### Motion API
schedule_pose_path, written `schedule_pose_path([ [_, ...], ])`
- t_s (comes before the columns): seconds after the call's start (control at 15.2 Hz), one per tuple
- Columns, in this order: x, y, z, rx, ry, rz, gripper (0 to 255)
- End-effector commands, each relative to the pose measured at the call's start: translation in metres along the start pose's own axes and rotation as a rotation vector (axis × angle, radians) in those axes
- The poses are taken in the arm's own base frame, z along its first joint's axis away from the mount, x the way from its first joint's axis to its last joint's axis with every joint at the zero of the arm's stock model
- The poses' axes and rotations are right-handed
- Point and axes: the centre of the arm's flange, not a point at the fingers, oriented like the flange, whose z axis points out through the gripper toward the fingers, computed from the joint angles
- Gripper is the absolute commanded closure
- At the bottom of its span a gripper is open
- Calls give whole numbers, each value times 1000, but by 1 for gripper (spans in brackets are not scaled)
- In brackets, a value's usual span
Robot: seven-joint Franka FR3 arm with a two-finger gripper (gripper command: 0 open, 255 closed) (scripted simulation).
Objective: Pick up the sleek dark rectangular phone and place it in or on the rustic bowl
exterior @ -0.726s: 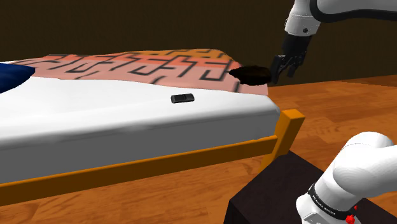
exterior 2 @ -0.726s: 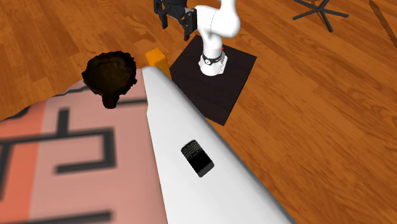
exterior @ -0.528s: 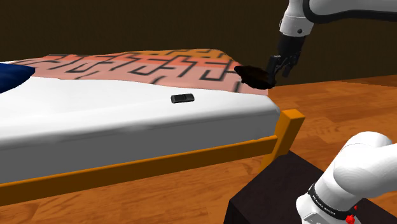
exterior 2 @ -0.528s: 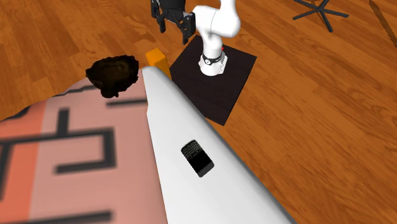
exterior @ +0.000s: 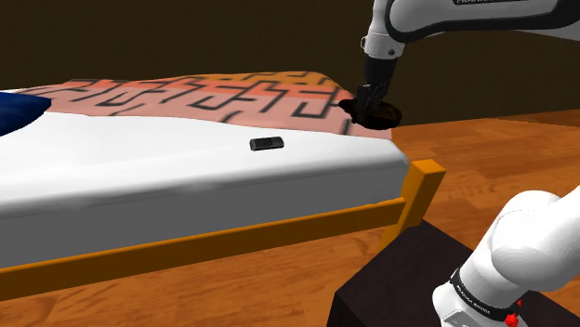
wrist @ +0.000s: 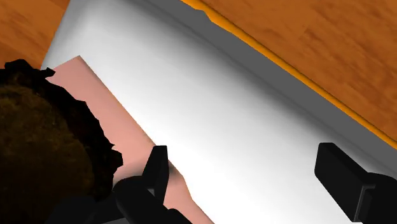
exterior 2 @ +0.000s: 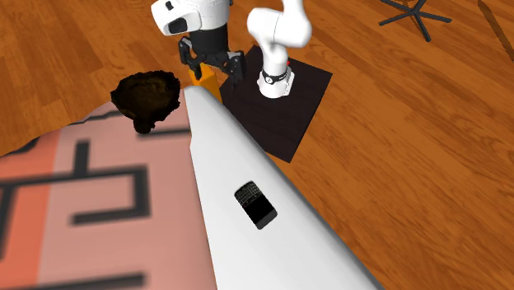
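Observation:
The dark rectangular phone (exterior: 267, 143) lies flat on the white mattress (exterior: 186, 176), away from the arm; it is also on the mattress edge strip (exterior 2: 255, 204). The dark, rough-rimmed bowl (exterior: 375, 113) (exterior 2: 147, 97) sits at the bed's corner on the patterned blanket. My gripper (exterior 2: 210, 66) hovers over that corner right next to the bowl, open and holding nothing. In the wrist view the gripper (wrist: 248, 175) has its fingers wide apart above the mattress, with the bowl (wrist: 38, 146) just outside one finger (wrist: 156, 172).
An orange wooden bed frame (exterior: 279, 232) with a corner post (exterior: 423, 186) borders the mattress. The pink and black patterned blanket (exterior: 186, 93) covers the far side. A blue pillow (exterior: 19, 110) lies at the shoulder view's left. The floor (exterior 2: 395, 123) is wood.
The arm has swung toward the shoulder view's left, bringing the gripper from beyond the bed corner to above it beside the bowl. The bowl shifted its pose slightly. The phone has not moved.

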Motion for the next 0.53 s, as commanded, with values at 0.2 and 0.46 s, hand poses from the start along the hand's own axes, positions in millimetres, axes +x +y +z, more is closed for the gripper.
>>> schedule_pose_path([
  [0.2,61,-18,18,18,-3,-170,0],
  [0.46,107,-40,32,33,-6,-305,0],
])
